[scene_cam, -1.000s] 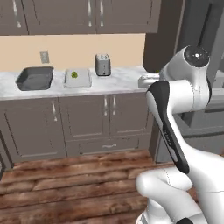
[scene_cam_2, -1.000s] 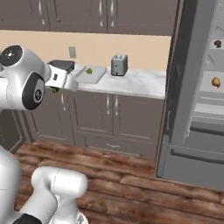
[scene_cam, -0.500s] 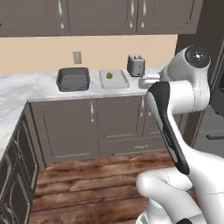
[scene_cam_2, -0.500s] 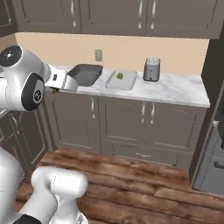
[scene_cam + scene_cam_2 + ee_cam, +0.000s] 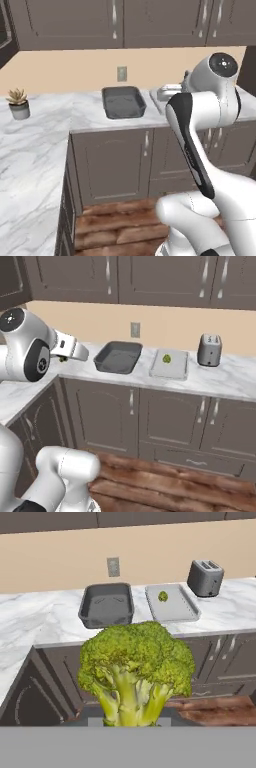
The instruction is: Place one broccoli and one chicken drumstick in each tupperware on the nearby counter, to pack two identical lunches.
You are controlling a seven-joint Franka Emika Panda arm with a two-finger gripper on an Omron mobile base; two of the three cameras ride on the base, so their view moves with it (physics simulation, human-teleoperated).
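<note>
Left base view: a dark grey tupperware (image 5: 124,102) is seen on the marble counter (image 5: 45,135), with a small potted plant (image 5: 18,103) near the wall and a pale tray partly hidden behind the white arm.

Right base view: the gripper (image 5: 63,358) is held above the counter's corner, a bit of green at its tip. A broccoli floret (image 5: 167,359) lies in the pale tupperware (image 5: 170,364), between the dark one and a silver toaster (image 5: 209,349).

Hand view: a second broccoli (image 5: 135,669) is shown clamped by the closed fingers.
</note>
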